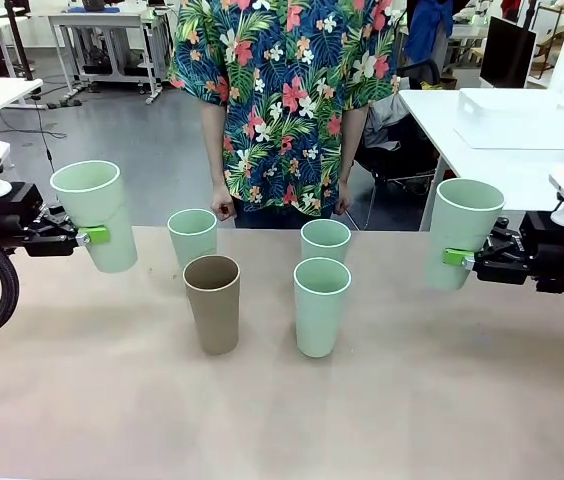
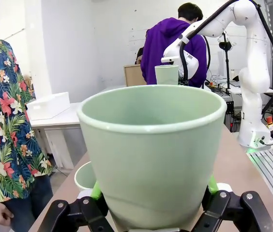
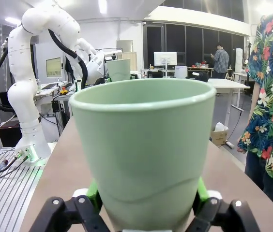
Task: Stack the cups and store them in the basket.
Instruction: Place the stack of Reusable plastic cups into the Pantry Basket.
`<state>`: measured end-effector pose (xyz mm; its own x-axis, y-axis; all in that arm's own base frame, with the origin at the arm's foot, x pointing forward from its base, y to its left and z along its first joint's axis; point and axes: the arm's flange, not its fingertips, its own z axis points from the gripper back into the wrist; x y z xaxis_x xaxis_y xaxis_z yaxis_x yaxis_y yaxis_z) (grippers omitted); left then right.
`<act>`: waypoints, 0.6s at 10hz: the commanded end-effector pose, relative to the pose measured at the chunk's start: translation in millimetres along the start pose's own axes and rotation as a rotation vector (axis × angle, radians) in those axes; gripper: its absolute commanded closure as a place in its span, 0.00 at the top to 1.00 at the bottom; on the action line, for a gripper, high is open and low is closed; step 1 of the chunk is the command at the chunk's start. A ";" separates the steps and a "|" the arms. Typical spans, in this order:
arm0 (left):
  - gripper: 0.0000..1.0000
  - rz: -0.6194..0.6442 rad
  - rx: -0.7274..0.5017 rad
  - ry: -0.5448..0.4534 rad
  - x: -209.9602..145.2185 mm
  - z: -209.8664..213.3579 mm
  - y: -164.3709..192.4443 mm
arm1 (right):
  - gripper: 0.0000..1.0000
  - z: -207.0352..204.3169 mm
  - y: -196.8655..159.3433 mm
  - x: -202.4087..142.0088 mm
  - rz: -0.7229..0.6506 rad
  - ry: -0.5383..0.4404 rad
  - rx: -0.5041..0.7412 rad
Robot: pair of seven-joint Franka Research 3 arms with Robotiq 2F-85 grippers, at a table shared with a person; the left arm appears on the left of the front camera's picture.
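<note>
1. Your left end effector (image 1: pixel 100 238) is clamped on a mint cup (image 1: pixel 92 205). It holds the cup in the air, well to the left of the brown cup (image 1: pixel 212 302) and above its rim, leaning slightly with the mouth up.
2. Your right end effector (image 1: pixel 454 258) grips a second mint cup (image 1: pixel 460 225), also clear of the tabletop (image 1: pixel 112 420), well to the right of the brown cup and nearly upright.
3. Three more mint cups stand near the brown cup: one just to its right (image 1: pixel 321 306), one close behind it (image 1: pixel 193 236), and one behind and to the right (image 1: pixel 325 240).
4. The step in hand looks like nesting a held cup into a standing one. Level the left cup first, centre it over the brown cup's mouth, then lower it straight down; the taper should guide it in.
5. Loosen the grip only once the cup has seated.
6. Bring in one arm at a time, since the standing cups are crowded and easy to tip.
7. Watch the person's hand (image 1: pixel 224 208) at the edge behind the brown cup.
</note>
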<state>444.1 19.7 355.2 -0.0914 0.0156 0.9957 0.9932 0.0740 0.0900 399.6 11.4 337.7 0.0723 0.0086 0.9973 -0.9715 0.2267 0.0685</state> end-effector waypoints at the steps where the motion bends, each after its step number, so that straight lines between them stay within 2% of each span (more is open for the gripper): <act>1: 0.86 -0.007 0.005 -0.004 3.1 0.9 -0.3 | 0.85 0.3 -2.3 2.4 0.007 0.000 -0.001; 6: 0.86 -0.007 0.005 -0.004 3.1 0.9 -0.3 | 0.85 0.3 -2.3 2.4 0.007 0.000 -0.001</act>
<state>444.2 19.8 355.3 -0.0916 0.0156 0.9957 0.9932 0.0740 0.0902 399.7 11.4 337.7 0.0723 0.0086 0.9973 -0.9715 0.2268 0.0685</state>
